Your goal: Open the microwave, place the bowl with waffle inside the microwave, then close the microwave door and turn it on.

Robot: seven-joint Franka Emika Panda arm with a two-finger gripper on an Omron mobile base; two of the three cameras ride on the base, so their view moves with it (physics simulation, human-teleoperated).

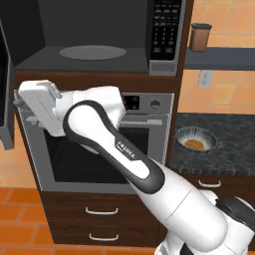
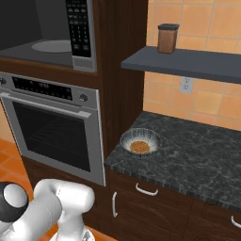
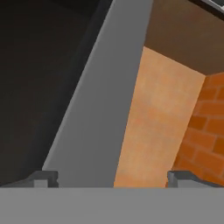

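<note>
A: Microwave door (image 3: pixel 94 100) swung wide, its steel edge just ahead of the fingers (image 3: pixel 43 178), which are spread apart, empty.

B: Step one done! Bowl (image 2: pixel 140 141) with waffle (image 2: pixel 139 147) waits on the counter (image 2: pixel 197 155), well away; loading, closing, starting remain.

A: We see the microwave (image 1: pixel 99 37) cavity standing open, with just the flat turntable (image 1: pixel 92 52) on its floor, so there is room to reach in from the front.

B: The microwave door (image 1: pixel 6 89) hangs swung out at the left, and our gripper (image 3: pixel 112 178) sits right beside its grey rim with fingers spread.

A: Around the bowl (image 2: pixel 140 141) the counter (image 2: pixel 197 155) lies bare; the shelf (image 2: pixel 188 63) overhangs further back.
</note>
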